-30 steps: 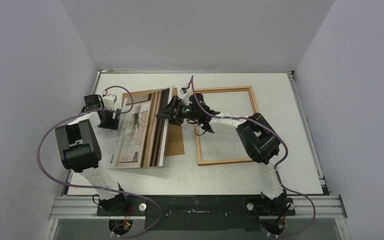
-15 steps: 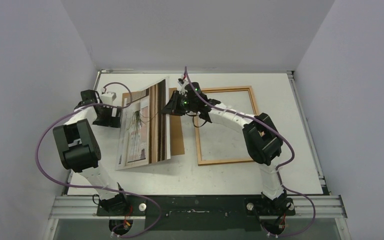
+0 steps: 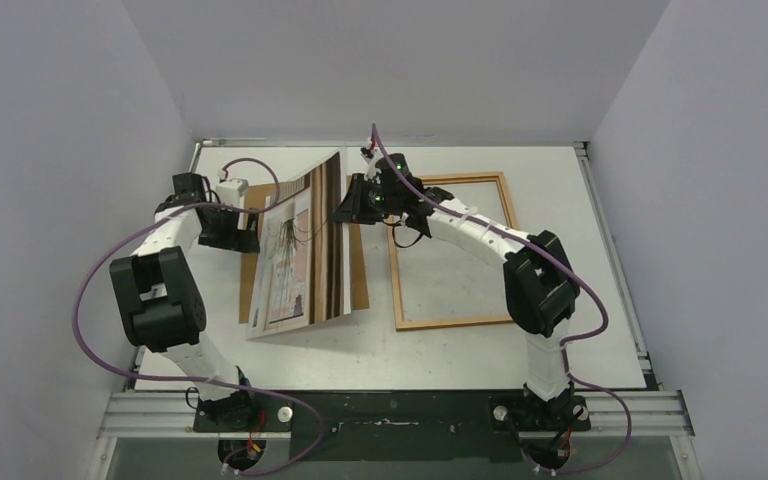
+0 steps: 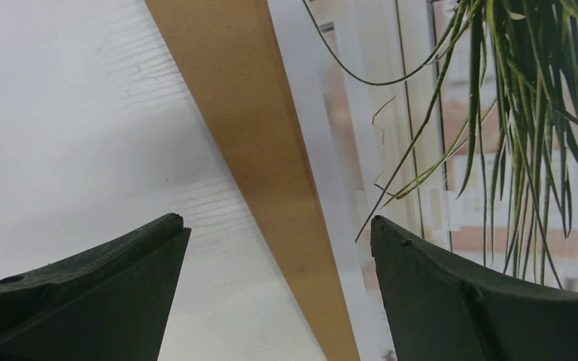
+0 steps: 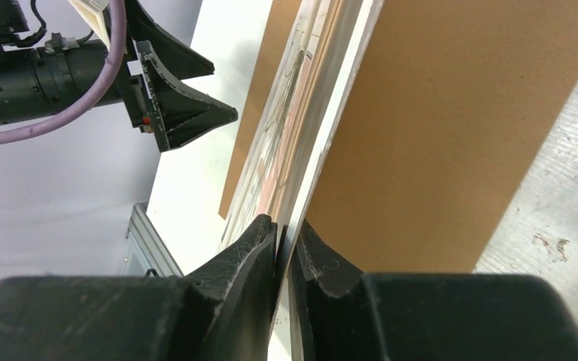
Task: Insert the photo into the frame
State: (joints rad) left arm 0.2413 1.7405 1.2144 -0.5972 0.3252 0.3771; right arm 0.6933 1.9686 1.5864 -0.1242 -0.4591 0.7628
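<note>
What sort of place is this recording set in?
Likely a lab robot cell: plain walls boxing in a white table, two arms bolted to a metal rail at its near edge, with a photo, frame and backing board as props.

- Photo (image 3: 295, 255), centre left: thin paper, smooth print with a slight sheen.
- Frame (image 3: 455, 322), centre right: narrow light-brown wood border, smooth and matt.
- Backing board (image 5: 459, 135): brown fibreboard, matt, even.
- Table (image 4: 60, 135), upper left: white, matt, faint grain texture.
- Left gripper (image 4: 277, 224): fingers (image 4: 451, 301) of matt black plastic.
</note>
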